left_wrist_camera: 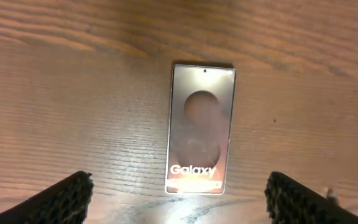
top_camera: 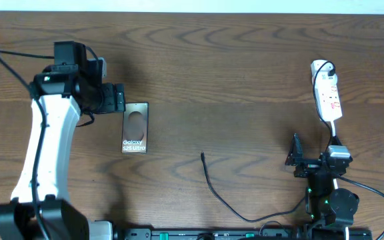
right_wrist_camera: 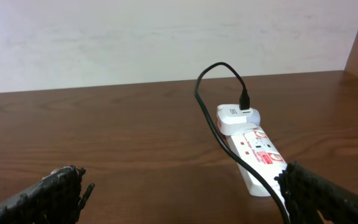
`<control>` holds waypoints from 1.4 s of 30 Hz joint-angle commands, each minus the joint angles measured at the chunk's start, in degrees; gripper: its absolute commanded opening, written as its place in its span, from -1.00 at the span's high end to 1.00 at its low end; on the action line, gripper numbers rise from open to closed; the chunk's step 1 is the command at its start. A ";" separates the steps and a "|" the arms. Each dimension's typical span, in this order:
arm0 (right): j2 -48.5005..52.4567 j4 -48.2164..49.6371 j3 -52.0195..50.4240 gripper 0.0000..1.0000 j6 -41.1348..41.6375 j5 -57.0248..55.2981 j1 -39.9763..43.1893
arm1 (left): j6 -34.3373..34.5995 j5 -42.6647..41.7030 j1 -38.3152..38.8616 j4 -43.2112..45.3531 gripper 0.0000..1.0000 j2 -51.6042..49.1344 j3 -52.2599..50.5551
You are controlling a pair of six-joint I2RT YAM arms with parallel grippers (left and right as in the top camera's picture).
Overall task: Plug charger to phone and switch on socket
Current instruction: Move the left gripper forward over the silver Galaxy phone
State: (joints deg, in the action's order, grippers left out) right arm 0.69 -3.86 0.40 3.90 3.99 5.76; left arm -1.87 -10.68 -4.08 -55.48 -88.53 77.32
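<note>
So, early days: left end effector [left_wrist_camera: 180, 191] hangs wide and empty over the Galaxy phone [top_camera: 135, 127], left of centre. Meanwhile the charger tip [top_camera: 203, 162] lies loose lower middle; grabbing that looks next. Also the right end effector [right_wrist_camera: 182, 183] is wide, empty.

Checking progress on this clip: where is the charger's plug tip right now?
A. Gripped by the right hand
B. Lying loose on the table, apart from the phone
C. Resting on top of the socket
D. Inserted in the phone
B: the charger's plug tip lies alone on the table, well clear of the phone.
</note>
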 commanded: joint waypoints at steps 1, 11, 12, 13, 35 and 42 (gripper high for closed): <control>-0.31 -0.24 -0.09 -0.98 0.55 -0.46 -0.50 | -0.83 -1.97 -0.24 -0.17 0.60 -2.32 0.96; -0.31 -0.24 -0.09 -0.99 0.55 -0.46 -0.50 | -0.85 -1.86 1.22 -0.20 -1.00 -5.33 0.02; -0.31 -0.24 -0.09 -0.99 0.55 -0.46 -0.50 | -0.87 -1.44 1.75 -0.13 -1.00 -5.75 -0.20; -0.31 -0.24 -0.09 -0.98 0.55 -0.46 -0.50 | -0.85 -0.57 2.25 0.11 -1.00 -6.27 -0.35; -0.31 -0.24 -0.09 -0.99 0.55 -0.46 -0.50 | -0.83 0.87 4.83 1.53 -1.00 -23.37 -0.42; -0.31 -0.24 -0.09 -0.99 0.55 -0.46 -0.50 | 1.14 1.57 4.90 5.22 -1.00 -23.39 -0.72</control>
State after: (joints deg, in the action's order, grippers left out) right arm 0.69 -3.86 0.40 3.90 3.99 5.74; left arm -1.91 -10.13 0.82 -50.74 -111.50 77.25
